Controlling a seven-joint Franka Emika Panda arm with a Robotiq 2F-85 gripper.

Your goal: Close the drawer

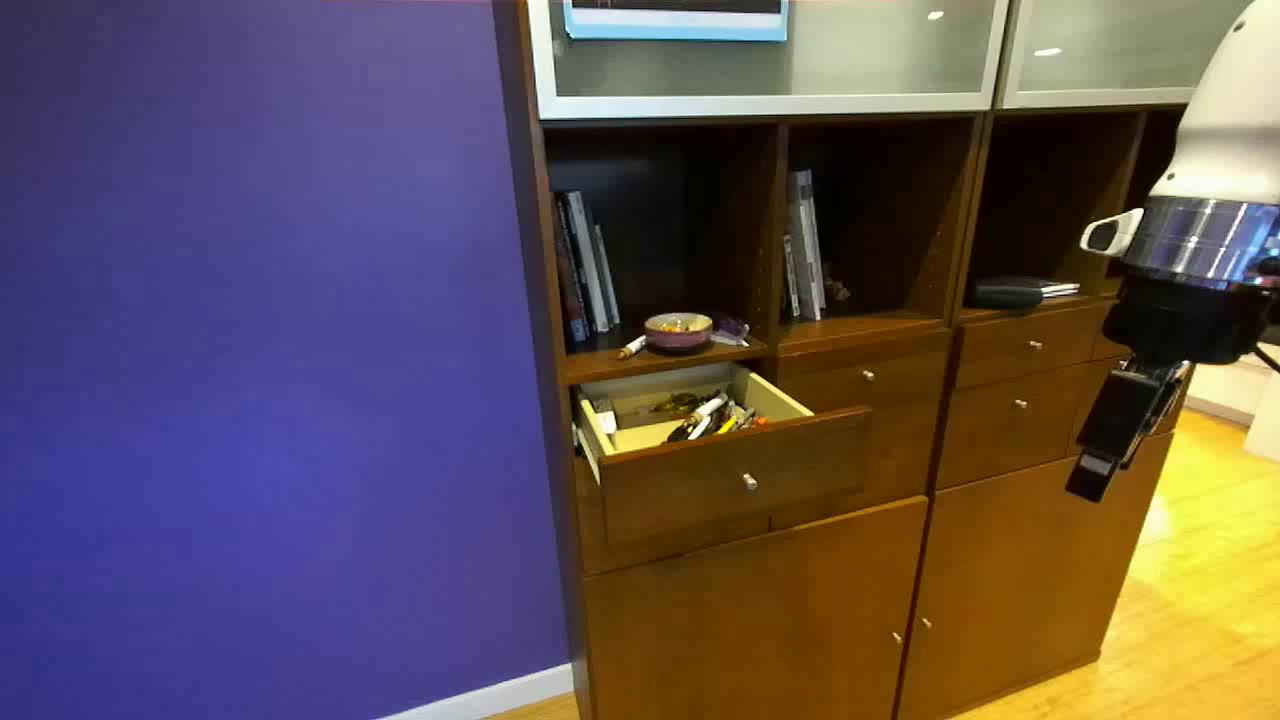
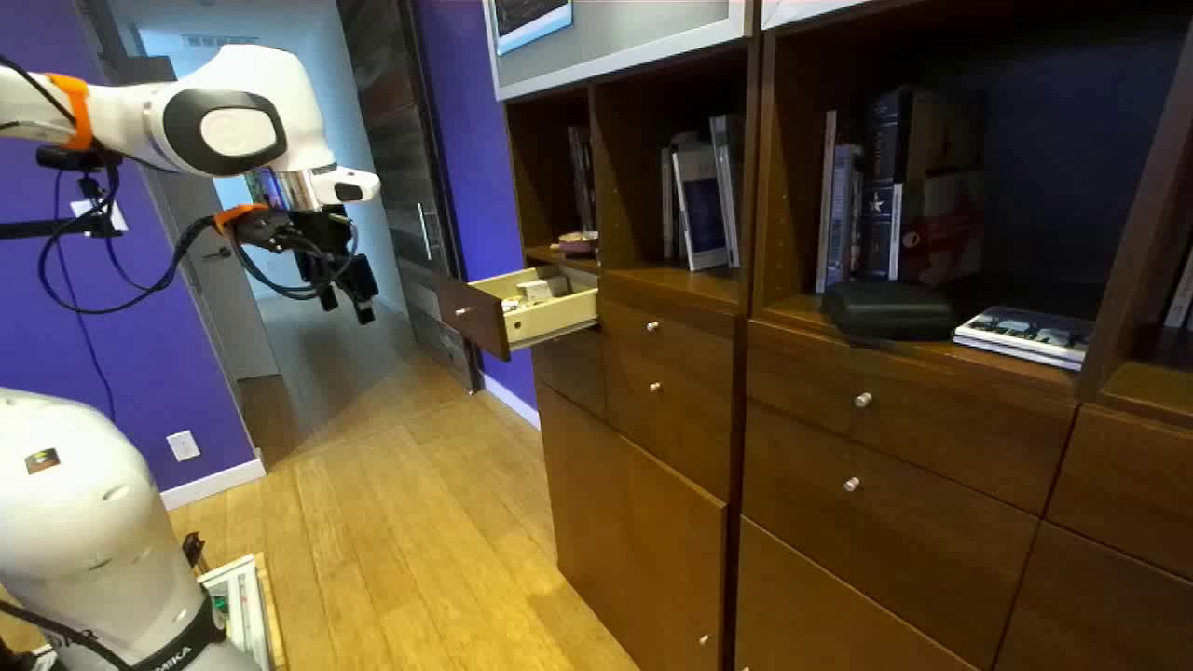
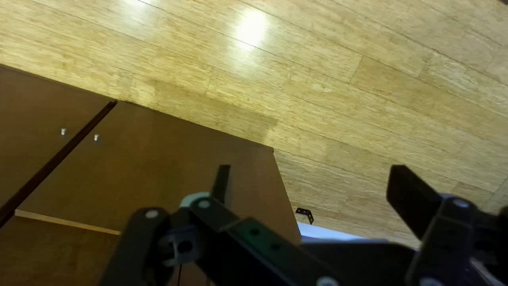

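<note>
The drawer (image 1: 690,500) stands pulled out of the brown cabinet. It shows in both exterior views, also here (image 2: 485,322), with a reddish-brown front and one small silvery knob. Its pale yellowish inside holds pens and small dark objects. My gripper (image 1: 1102,478) is in the air in front of the cabinet, apart from the drawer. In an exterior view the gripper (image 2: 347,309) hangs left of the drawer front, fingers pointing down. In the wrist view the gripper's fingers (image 3: 311,174) are wide apart with nothing between them. I cannot make out the drawer there.
Matching shut drawer fronts (image 1: 868,400) adjoin the open drawer, with tall cabinet doors (image 1: 750,620) below. A small bowl (image 1: 679,333) sits on the shelf above. A purple wall (image 1: 270,350) stands beside the cabinet. A dark bracket (image 3: 304,214) lies on the wooden floor (image 3: 337,99).
</note>
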